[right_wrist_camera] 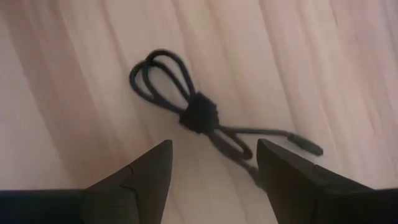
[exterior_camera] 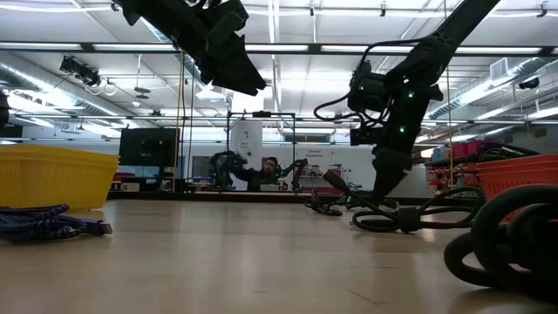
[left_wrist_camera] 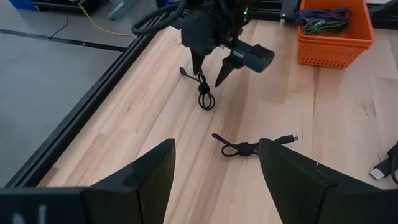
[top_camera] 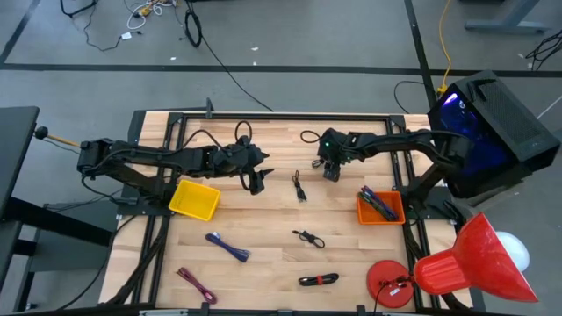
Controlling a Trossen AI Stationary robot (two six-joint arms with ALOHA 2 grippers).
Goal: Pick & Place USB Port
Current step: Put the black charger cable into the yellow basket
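A small black bundled USB cable point(top_camera: 299, 186) lies flat on the wooden table near its middle. It also shows in the left wrist view point(left_wrist_camera: 204, 96). My right gripper point(top_camera: 331, 174) hangs open and empty just to the right of it and a little above the table, its fingers point(left_wrist_camera: 222, 71) pointing down. My left gripper point(top_camera: 257, 185) is open and empty, raised over the table to the cable's left. An orange bin point(top_camera: 380, 207) holding several cables stands at the right.
A yellow bin point(top_camera: 195, 199) stands at the left. More bundled cables lie nearer the front: a black one point(top_camera: 307, 237), a black one with a red band point(top_camera: 318, 280), a blue one point(top_camera: 226, 247) and a purple-red one point(top_camera: 195, 283). A red lamp point(top_camera: 474, 259) stands at the front right.
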